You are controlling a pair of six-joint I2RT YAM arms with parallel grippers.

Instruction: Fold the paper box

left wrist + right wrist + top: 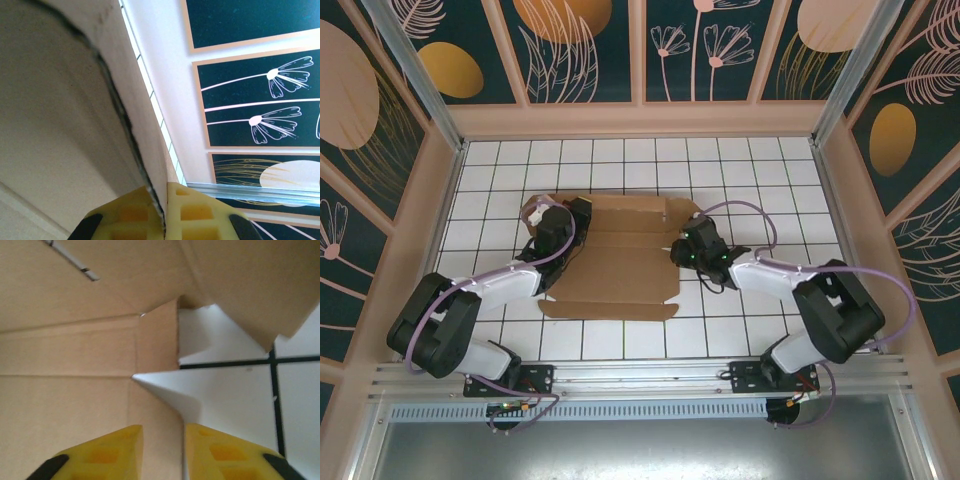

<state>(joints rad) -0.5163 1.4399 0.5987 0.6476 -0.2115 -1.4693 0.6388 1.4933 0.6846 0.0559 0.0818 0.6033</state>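
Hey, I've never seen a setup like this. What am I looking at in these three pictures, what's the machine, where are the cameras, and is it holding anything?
This is a robot with two arms, the left arm and the right arm, bolted at the near edge of a white tiled table. The wide picture comes from a camera above and behind them. The other two come from cameras on each wrist, looking past yellow fingertips. On the table lies a brown corrugated cardboard sheet with flaps, a paper box not yet folded. The left gripper is shut on an edge of the cardboard at its left side. The right gripper sits at the sheet's right side, fingers apart above a flap, apparently holding nothing.
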